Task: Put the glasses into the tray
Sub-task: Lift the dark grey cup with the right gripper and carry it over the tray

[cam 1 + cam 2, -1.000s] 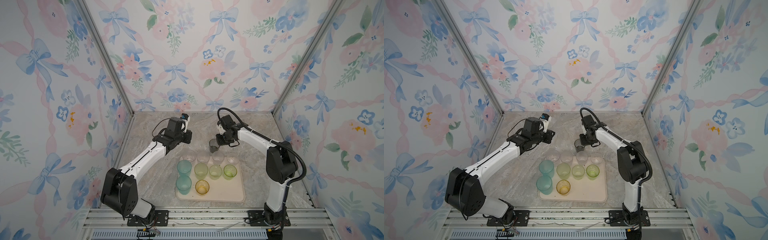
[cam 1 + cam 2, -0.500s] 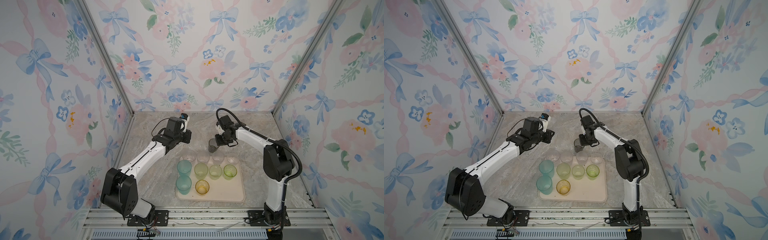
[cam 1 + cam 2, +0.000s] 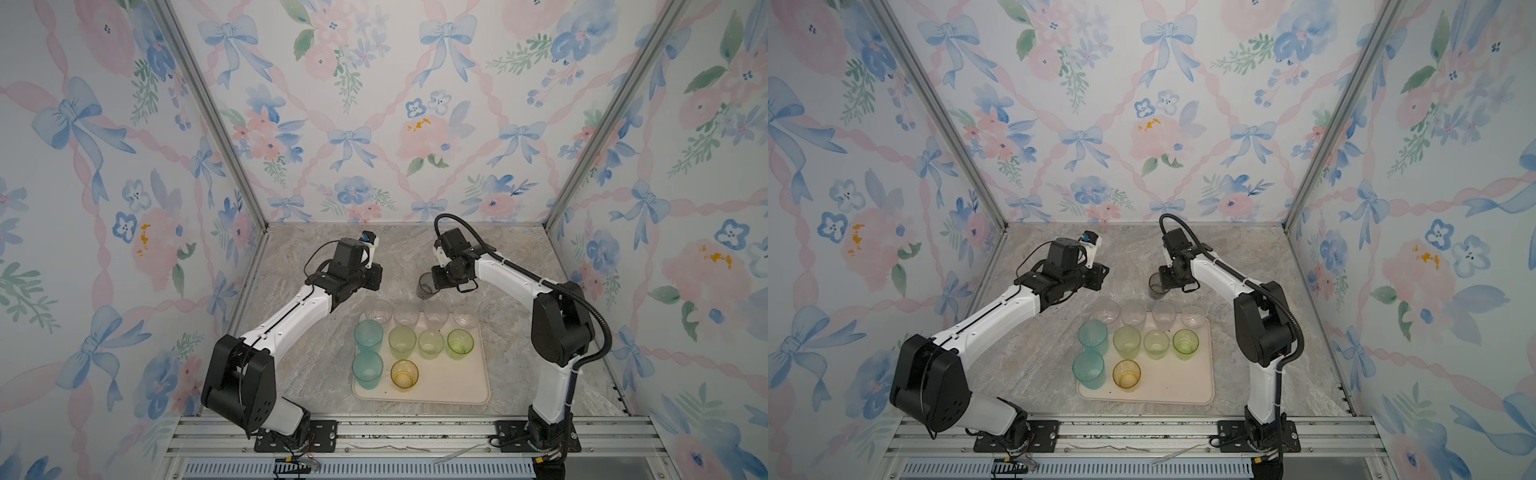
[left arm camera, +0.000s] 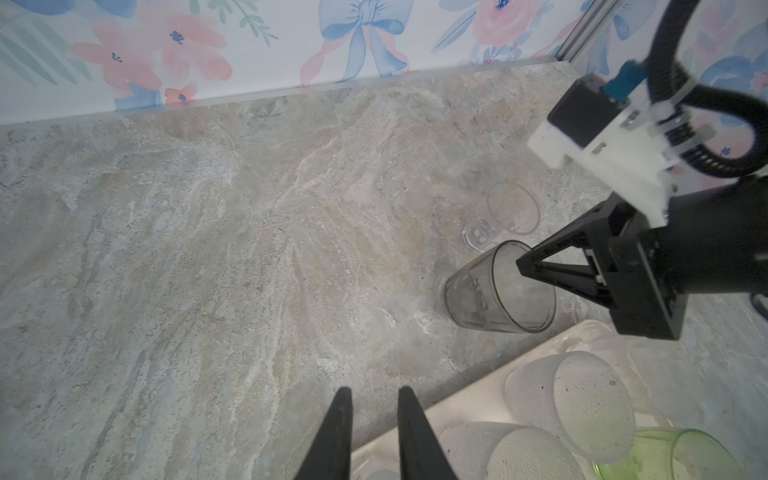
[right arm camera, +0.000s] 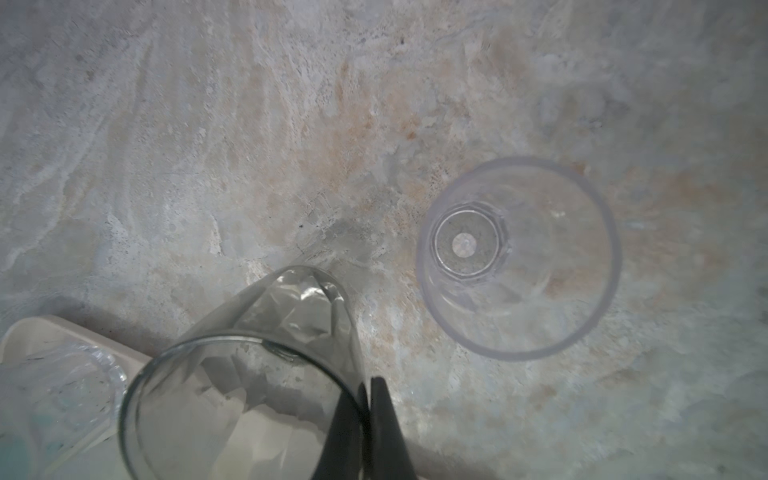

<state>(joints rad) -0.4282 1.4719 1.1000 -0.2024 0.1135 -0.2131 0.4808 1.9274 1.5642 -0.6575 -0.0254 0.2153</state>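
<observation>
The beige tray (image 3: 453,384) (image 3: 1179,384) lies at the front middle. In it stand two teal glasses (image 3: 368,336), two pale green glasses (image 3: 402,340), a bright green glass (image 3: 460,343), an amber glass (image 3: 404,373) and several clear glasses (image 3: 407,312) along its far edge. Just beyond that edge is a smoky grey glass (image 3: 426,286) (image 5: 249,374), tilted, with my right gripper (image 5: 368,384) (image 3: 434,278) shut on its rim, one finger inside and one outside. My left gripper (image 4: 371,395) is open and empty above the tray's far left corner.
One clear glass (image 5: 519,257) (image 4: 513,208) stands upright on the marble table beside the grey one, under my right wrist. Flowered walls close in the back and both sides. A metal rail (image 3: 395,432) runs along the front.
My right gripper's fingers have closed on the rim of the grey glass. The left arm has stayed where it was.
</observation>
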